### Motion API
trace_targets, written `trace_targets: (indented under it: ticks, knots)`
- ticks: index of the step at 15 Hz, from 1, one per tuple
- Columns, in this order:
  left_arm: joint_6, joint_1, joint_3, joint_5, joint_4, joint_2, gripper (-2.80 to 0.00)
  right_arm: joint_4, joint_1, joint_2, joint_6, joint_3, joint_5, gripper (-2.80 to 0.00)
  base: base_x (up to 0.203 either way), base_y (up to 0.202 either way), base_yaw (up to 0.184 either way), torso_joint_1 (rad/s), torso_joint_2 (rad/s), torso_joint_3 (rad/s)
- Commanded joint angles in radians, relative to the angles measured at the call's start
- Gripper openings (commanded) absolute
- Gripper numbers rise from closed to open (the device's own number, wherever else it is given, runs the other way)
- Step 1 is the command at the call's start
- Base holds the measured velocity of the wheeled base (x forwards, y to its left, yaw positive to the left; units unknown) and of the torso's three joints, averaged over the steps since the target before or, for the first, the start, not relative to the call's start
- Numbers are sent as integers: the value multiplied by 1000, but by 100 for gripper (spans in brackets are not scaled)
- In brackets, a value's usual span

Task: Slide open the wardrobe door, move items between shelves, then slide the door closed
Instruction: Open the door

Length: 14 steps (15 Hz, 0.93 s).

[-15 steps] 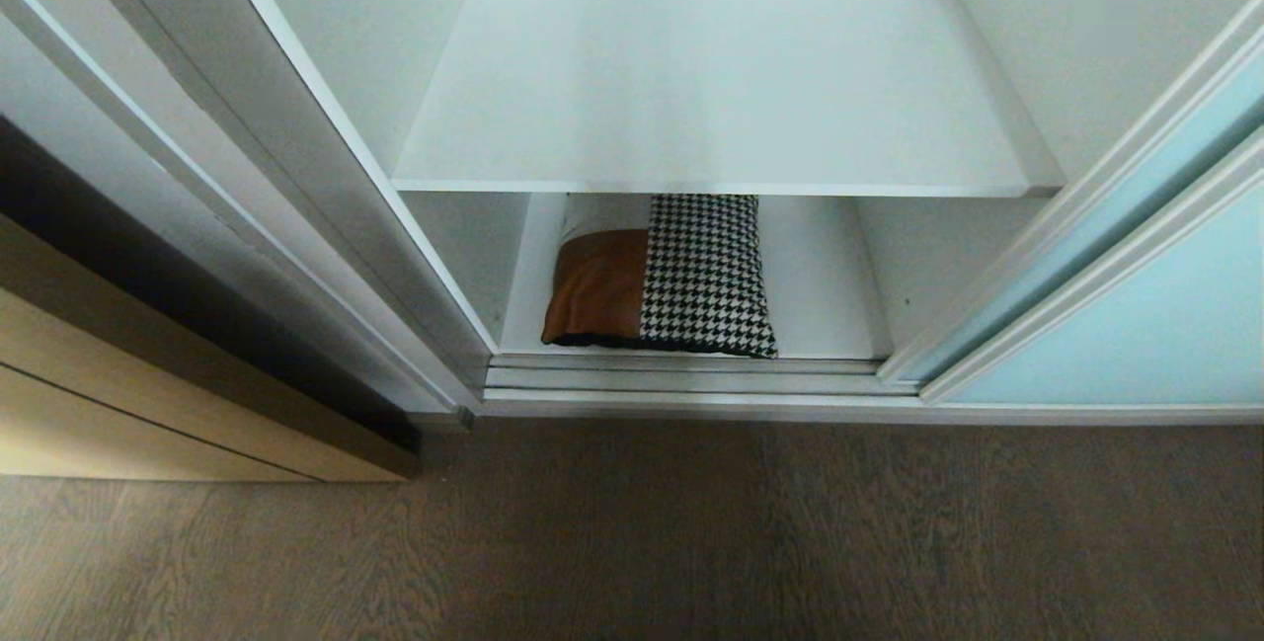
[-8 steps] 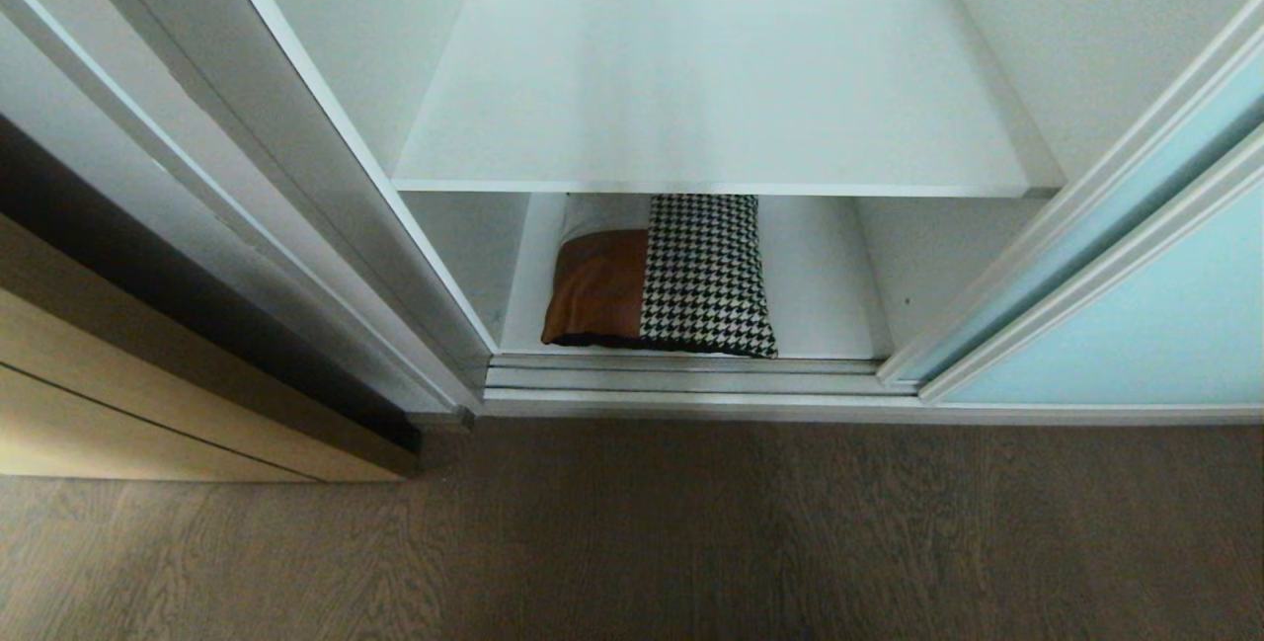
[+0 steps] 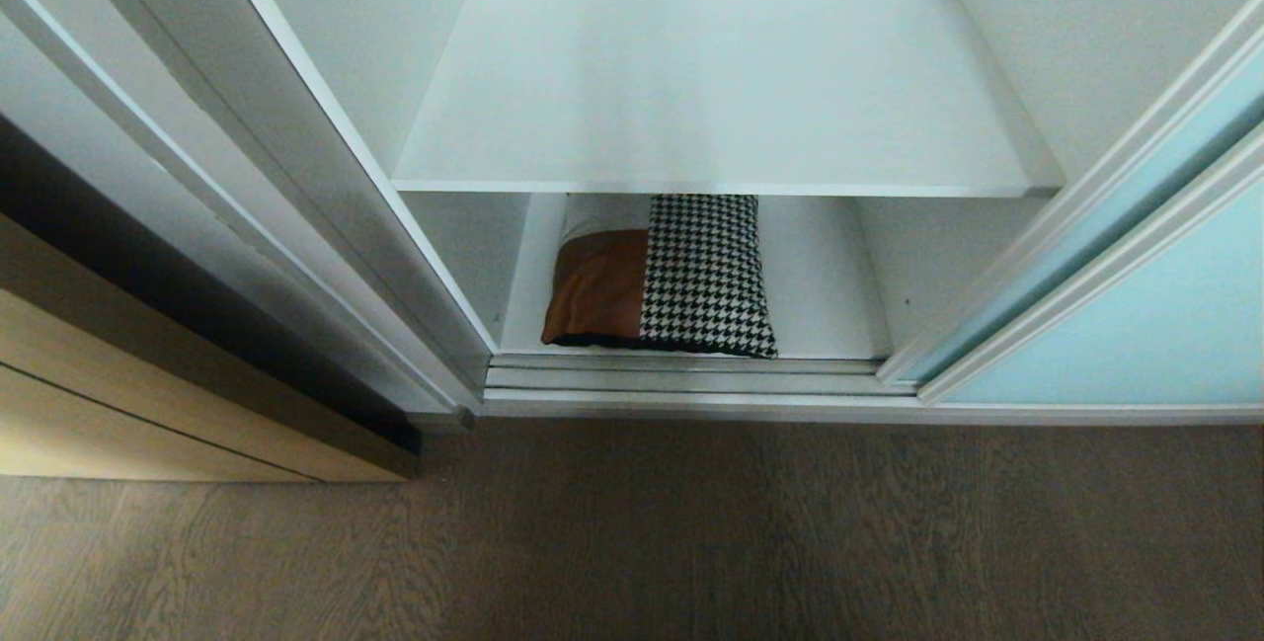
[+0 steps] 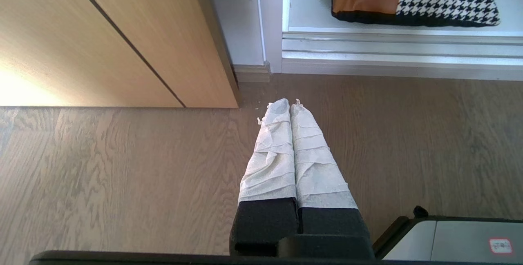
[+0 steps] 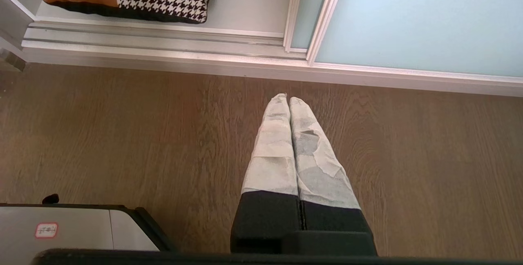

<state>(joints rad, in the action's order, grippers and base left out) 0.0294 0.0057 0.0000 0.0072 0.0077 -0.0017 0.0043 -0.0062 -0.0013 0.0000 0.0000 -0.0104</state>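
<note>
Two shelves (image 3: 711, 88) show inside the open wardrobe: the upper board bare, and the bottom one holding the cushion (image 3: 660, 274). The upper board overhangs the cushion's rear edge, so from the head view only its front part shows. The cushion lies flat toward the left half of the bottom shelf, its long axis running side to side along the shelf's front edge, leather part to the left, houndstooth to the right, black underside just behind the floor tracks (image 3: 681, 376). The door (image 3: 1136, 325) stands slid aside on the right, clear of the opening, its frame edge meeting the tracks. A tan wood cabinet (image 3: 148, 404) flanks the wardrobe on the left. Both grippers hang low over the wood floor (image 3: 691, 532) in front of the wardrobe, well apart from the cushion: the left gripper (image 4: 289, 105) near the cabinet's corner, the right gripper (image 5: 288, 99) before the door's frame, each with wrapped fingers pressed together and holding nothing.
</note>
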Motion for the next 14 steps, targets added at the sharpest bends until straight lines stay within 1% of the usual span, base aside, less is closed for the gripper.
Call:
trace_targets:
  ticks: [1, 14]
  knots:
    - [0, 0, 2, 0, 0, 3, -280, 0, 0, 1, 0, 0, 0, -280, 0, 0, 0, 0, 0, 0]
    - [-5, 0, 2, 2, -2, 3, -280, 0, 0, 1, 0, 0, 0, -280, 0, 0, 0, 0, 0, 0]
